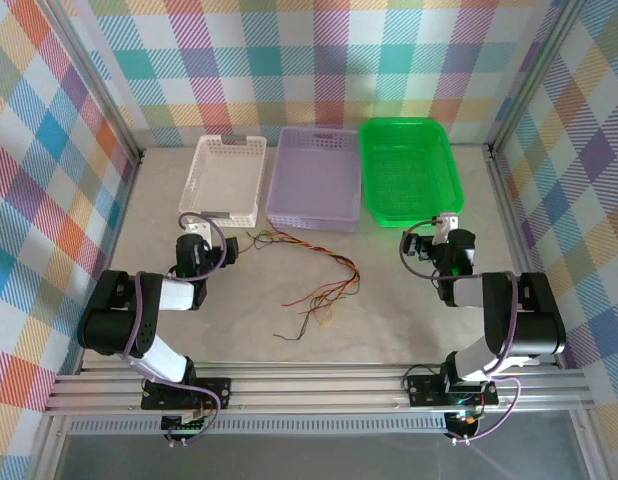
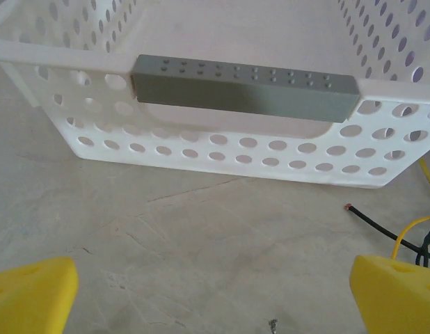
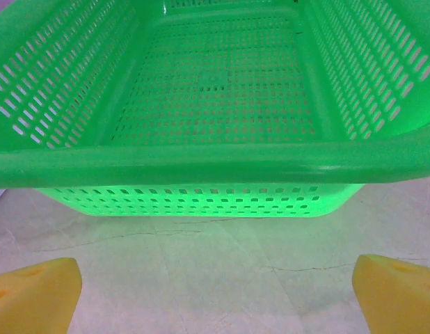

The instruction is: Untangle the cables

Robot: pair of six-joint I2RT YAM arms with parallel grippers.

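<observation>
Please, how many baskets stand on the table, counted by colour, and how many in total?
white basket: 1
purple basket: 1
green basket: 1
Total: 3

Bright, even overhead light leaves only soft shadows. The translucent green perforated plastic basket glows, tinting the pale marbled tabletop just before it green; that basket's near rim looks slightly soft.
</observation>
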